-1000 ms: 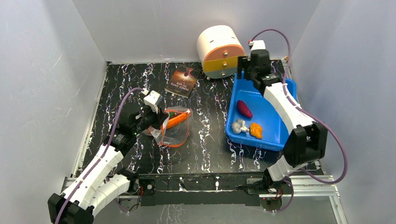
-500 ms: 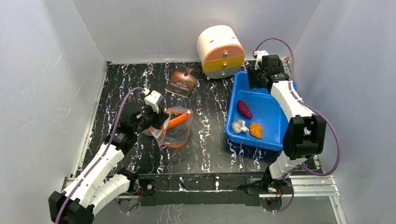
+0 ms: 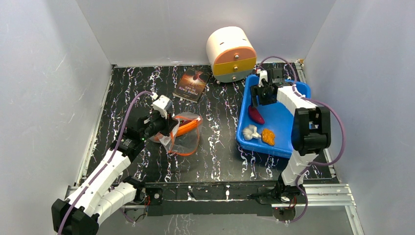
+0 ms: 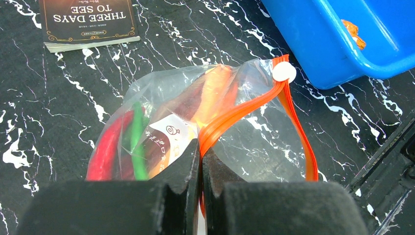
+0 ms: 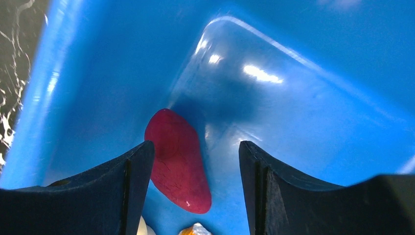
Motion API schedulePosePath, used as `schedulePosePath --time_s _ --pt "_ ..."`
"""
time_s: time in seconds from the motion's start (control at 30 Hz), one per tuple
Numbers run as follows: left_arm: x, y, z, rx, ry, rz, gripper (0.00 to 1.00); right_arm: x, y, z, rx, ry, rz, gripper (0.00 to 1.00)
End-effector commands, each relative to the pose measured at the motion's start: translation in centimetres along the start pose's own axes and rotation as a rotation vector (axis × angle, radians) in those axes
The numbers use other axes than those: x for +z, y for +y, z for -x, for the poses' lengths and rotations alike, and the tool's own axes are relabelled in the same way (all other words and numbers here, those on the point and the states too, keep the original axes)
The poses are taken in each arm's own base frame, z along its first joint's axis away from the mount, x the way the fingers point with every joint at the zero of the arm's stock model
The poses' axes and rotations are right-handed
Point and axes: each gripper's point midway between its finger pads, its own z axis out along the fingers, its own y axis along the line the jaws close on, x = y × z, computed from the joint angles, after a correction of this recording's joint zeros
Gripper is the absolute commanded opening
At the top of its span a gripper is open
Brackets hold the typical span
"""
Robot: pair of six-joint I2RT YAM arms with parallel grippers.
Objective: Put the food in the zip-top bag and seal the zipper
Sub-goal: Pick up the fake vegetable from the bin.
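Magenta piece point(image 5: 178, 164) now lies seemingly between right end effector's point(image 5: 195, 147) parted fingers point(image 5: 132, 186); left end effector point(image 4: 200, 152) clamps zipper point(image 4: 244, 110).

The clear zip-top bag point(image 4: 254, 142) lies slumped on the bench, holding the red chili point(image 4: 105, 147), green stick point(image 4: 137, 142) and orange-brown slice point(image 4: 213, 95). Its red-orange zipper point(image 4: 244, 110) gapes, pinched in the left end effector point(image 4: 200, 161). The magenta piece point(image 5: 178, 161), white lump point(image 3: 251, 131) and orange bits point(image 3: 267, 136) lie in the blue tray point(image 3: 284, 117).
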Motion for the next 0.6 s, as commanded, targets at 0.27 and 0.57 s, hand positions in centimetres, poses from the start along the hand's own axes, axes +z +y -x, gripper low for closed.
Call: schedulePosePath --time_s 0.27,0.57 --pt "-0.4 -0.2 1.1 0.013 -0.044 -0.005 0.00 3.4 1.5 -3.1 0.002 0.135 0.145 0.60" --pt "-0.4 -0.1 1.0 0.012 -0.040 -0.003 0.00 2.2 0.3 -2.8 -0.014 0.134 0.064 0.42"
